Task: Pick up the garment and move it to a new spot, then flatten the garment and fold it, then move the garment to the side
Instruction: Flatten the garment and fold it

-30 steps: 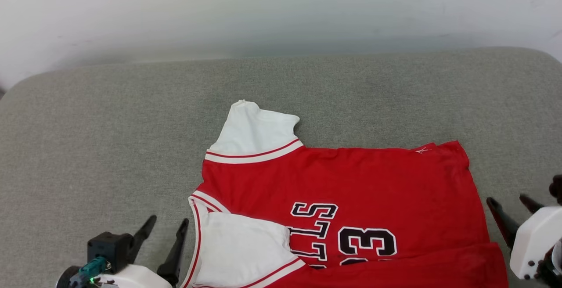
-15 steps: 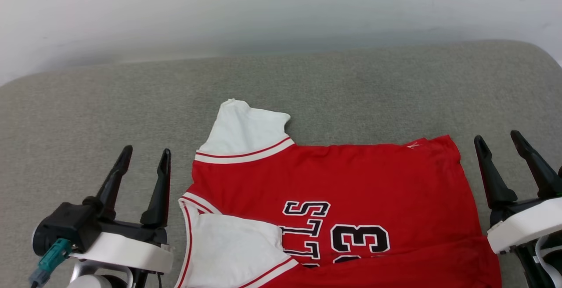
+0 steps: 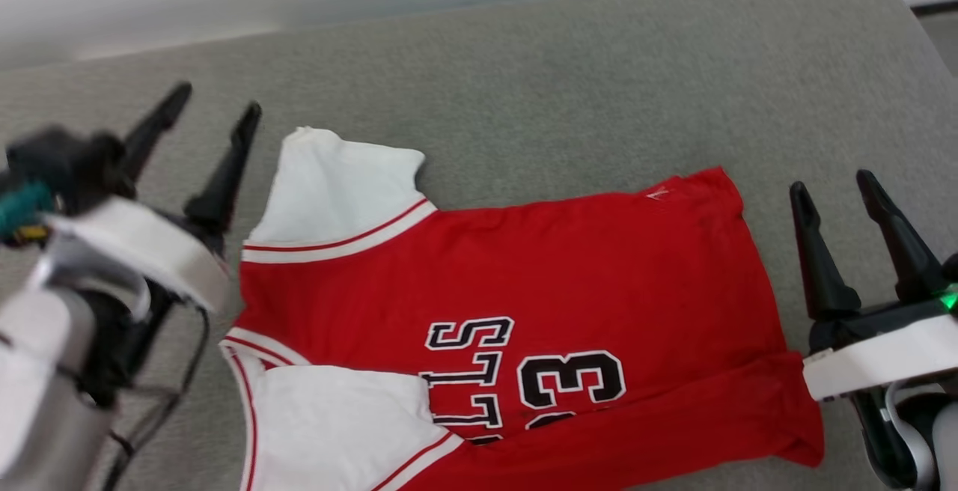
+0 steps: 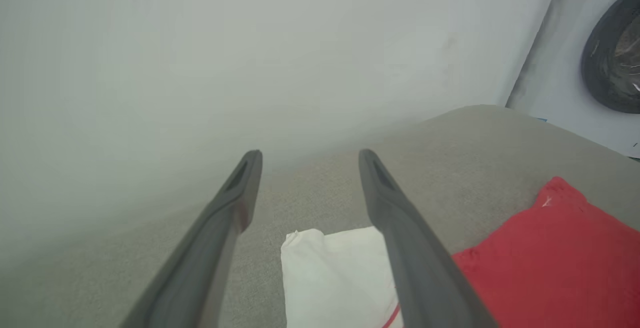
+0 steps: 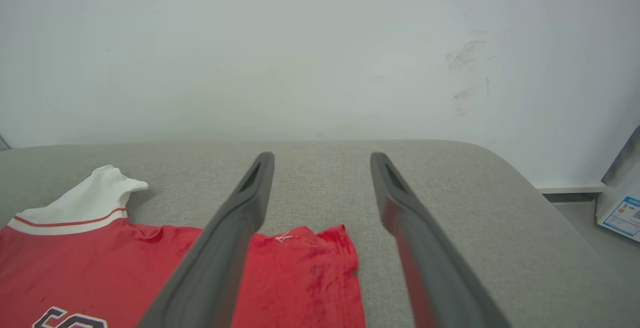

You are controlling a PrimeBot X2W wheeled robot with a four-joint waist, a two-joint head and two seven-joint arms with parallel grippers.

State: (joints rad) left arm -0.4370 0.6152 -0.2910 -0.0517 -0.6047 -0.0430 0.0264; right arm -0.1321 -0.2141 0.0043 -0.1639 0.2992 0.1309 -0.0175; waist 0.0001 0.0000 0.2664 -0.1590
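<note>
Moved forward since a second ago, head camera swung too: left gripper (image 3: 217,102) up from beside the collar to beside the far sleeve (image 3: 337,177); right gripper (image 3: 831,183) up from low beside the hem (image 3: 756,311) to level with its far corner. Same lie of the garment (image 3: 524,266) on the cushion (image 3: 599,79).

Left gripper: spread wide, nothing between the fingers. Just to its right, the white sleeve, close to the right finger yet apart from it. Seen along the left gripper (image 4: 310,154) in its wrist view: sleeve (image 4: 335,273) low between the fingers, partly behind the right one; red body off to the right of that finger; cushion edge and wall (image 4: 250,43) ahead of the tips; a dark round thing (image 4: 615,58) far up to the right.

Right gripper: also wide, also empty. Garment to its left, hem side nearest the left finger, not touching. Seen along the right gripper (image 5: 322,155) in its wrist view: hem corner (image 5: 330,253) low between the fingers, the rest stretching left past the left finger; bare cushion ahead and to the right.

Garment between the two grippers: flat, front up, near sleeve folded over the chest, near long edge folded over part of the number.
</note>
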